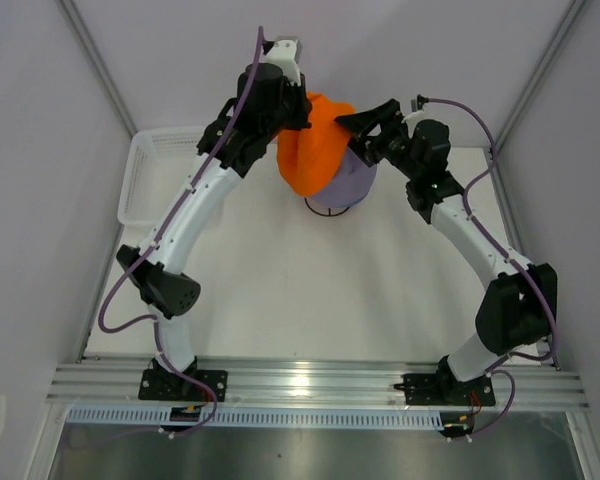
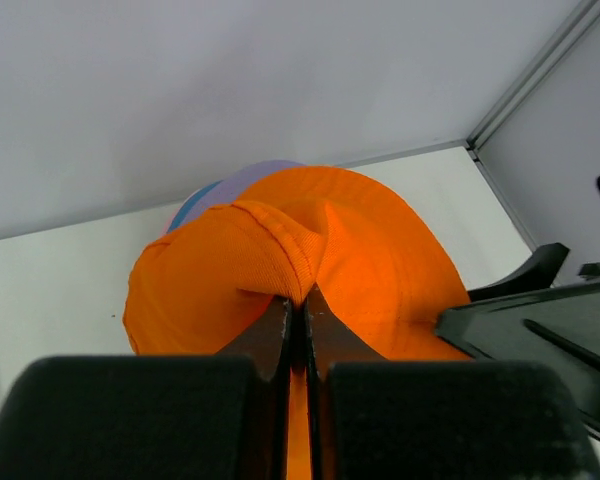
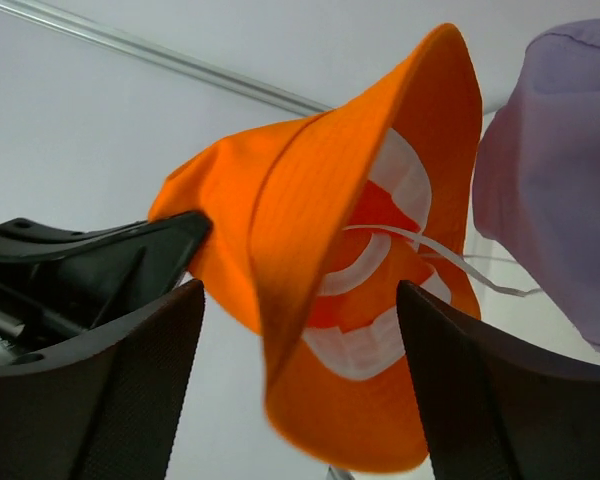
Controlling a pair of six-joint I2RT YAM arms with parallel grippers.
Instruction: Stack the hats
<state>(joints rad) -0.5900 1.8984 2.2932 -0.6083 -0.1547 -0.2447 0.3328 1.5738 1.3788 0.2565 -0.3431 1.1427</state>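
The bright orange hat (image 1: 315, 145) hangs in the air at the back middle of the table, and my left gripper (image 1: 302, 112) is shut on a fold of its crown (image 2: 302, 298). It hangs partly over the lavender hat (image 1: 350, 185), which tops the pile. In the left wrist view the lavender hat (image 2: 260, 178) and a blue hat's edge (image 2: 193, 208) peek out behind the orange hat (image 2: 370, 260). My right gripper (image 1: 360, 135) is open to the right of the orange hat. The hat's brim (image 3: 330, 300) hangs between its fingers (image 3: 300, 385), touching neither. The lavender hat (image 3: 560, 180) is at the right.
A white mesh basket (image 1: 140, 180) lies at the table's back left. The black wire stand (image 1: 330, 210) shows under the pile of hats. The left gripper's black finger (image 3: 80, 265) is close on the left in the right wrist view. Enclosure walls stand behind and on both sides.
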